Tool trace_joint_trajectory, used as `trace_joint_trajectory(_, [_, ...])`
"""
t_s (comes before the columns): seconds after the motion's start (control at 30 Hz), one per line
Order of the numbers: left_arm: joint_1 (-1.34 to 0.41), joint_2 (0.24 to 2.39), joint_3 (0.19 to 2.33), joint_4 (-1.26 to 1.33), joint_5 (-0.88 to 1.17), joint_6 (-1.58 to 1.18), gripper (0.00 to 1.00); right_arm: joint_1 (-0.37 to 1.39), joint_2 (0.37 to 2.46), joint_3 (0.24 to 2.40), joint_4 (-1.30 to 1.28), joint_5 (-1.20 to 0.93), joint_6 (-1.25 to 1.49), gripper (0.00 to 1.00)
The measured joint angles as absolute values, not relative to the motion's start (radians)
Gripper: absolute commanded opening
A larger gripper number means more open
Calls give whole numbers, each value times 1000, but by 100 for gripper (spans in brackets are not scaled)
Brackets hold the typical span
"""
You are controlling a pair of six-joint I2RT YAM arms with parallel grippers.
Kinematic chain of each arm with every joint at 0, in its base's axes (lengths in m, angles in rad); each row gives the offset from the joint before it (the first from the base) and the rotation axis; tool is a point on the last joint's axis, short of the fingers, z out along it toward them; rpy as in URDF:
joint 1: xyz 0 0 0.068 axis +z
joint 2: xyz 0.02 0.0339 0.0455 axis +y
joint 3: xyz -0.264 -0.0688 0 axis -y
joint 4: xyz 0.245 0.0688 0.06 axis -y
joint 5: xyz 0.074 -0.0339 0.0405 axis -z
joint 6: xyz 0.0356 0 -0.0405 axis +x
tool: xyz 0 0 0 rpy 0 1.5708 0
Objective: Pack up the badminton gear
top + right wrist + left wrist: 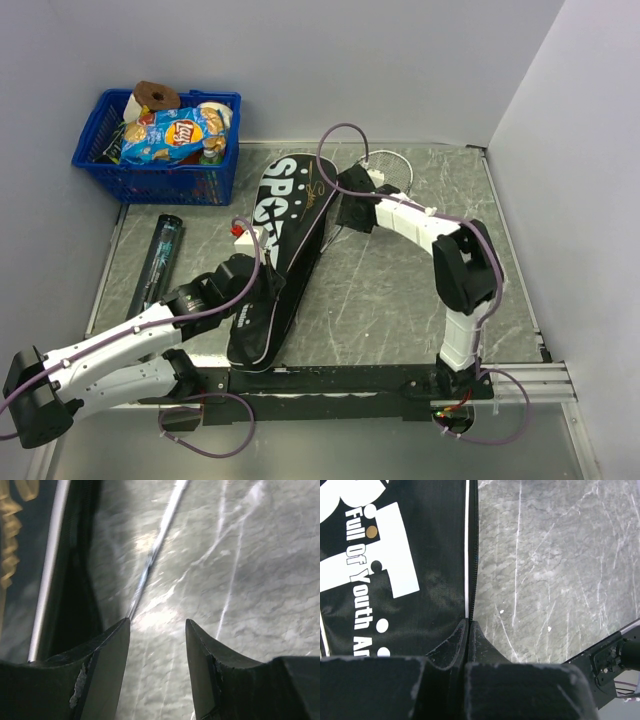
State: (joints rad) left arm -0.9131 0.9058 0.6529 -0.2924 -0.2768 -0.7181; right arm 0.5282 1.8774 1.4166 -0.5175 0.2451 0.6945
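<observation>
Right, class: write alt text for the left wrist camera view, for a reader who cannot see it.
The left gripper, fingers pressed shut, sits at the zip edge of a black bag with white lettering. The grey marbled table fills the right side. Whether the fingers pinch the zip cannot be told.

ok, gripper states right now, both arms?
left gripper: shut, tips at the zipper edge of the black bag; whether it pinches anything cannot be told.
right gripper: open, holding nothing; a thin white racket lies just ahead of its tips.
</observation>
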Motion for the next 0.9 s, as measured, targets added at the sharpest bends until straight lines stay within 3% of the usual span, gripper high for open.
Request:
trace_joint_trajectory(0.53, [-913, 886, 611, -247, -254, -710, 1, 477, 2155, 1701, -618, 215, 779, 56])
trace_joint_trajectory(0.9, [-911, 828, 609, -253, -268, -691, 1, 477, 2206, 1772, -692, 209, 793, 55])
